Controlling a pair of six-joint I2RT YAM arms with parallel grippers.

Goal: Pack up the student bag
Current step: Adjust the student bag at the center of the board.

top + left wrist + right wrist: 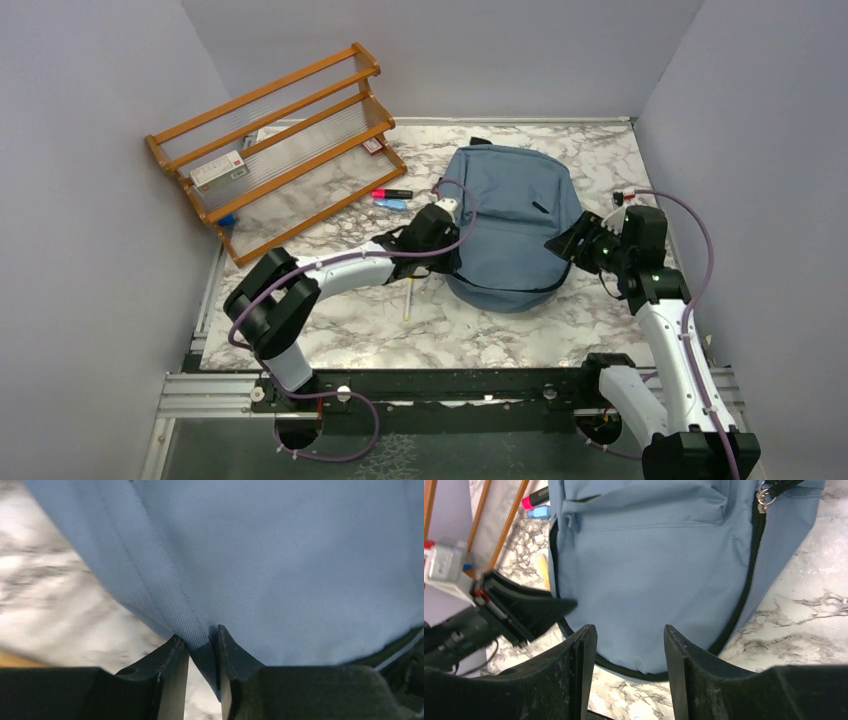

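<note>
The student bag [510,215], dusty-blue with a black zipper [749,575], lies flat on the marble table. My left gripper [443,250] is at the bag's left edge. In the left wrist view this gripper [202,642] is shut on a pinched fold of the bag's blue fabric [280,555]. My right gripper [562,243] hovers at the bag's right side. Its jaws [630,632] stand open over the bag's rounded edge [649,555], with nothing between them. The left gripper's fingers [524,610] show at the left of the right wrist view.
A wooden rack [275,150] leans at the back left with a small white box [218,170] on it. A red marker [392,193] and a blue one [393,204] lie left of the bag. A pale pencil [409,298] lies under the left forearm.
</note>
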